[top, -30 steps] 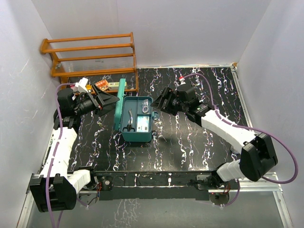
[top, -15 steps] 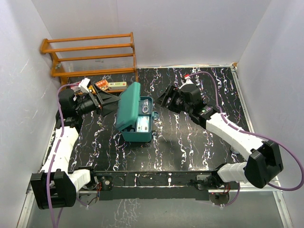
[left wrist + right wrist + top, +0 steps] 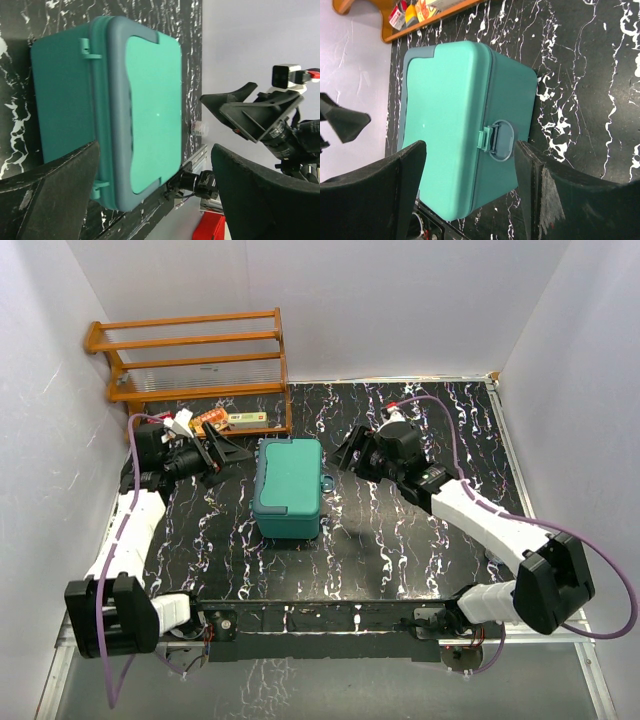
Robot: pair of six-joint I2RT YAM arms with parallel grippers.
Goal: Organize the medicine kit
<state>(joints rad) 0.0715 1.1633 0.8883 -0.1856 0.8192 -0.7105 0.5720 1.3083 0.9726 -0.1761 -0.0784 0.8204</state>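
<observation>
The teal-green medicine kit (image 3: 288, 488) stands in the middle of the black marbled table with its lid down. In the left wrist view the medicine kit (image 3: 135, 115) shows its hinge side, in the right wrist view the kit (image 3: 450, 120) shows its front latch (image 3: 497, 140). My left gripper (image 3: 225, 452) hovers just left of the case, open, holding nothing. The left gripper (image 3: 155, 147) frames the lid without touching it. On the case's right, my right gripper (image 3: 345, 450) is open too and faces the latch. Nothing sits between the fingers of the right gripper (image 3: 470, 145).
A wooden slatted rack (image 3: 190, 360) stands at the back left against the wall, with small packets (image 3: 215, 420) on its lowest board. White walls close in the table on three sides. A red object (image 3: 215, 227) lies beyond the table's near edge.
The kit's lid swung from upright down onto the base, hiding the contents. My left gripper came down a little. The right gripper pulled slightly away from the case.
</observation>
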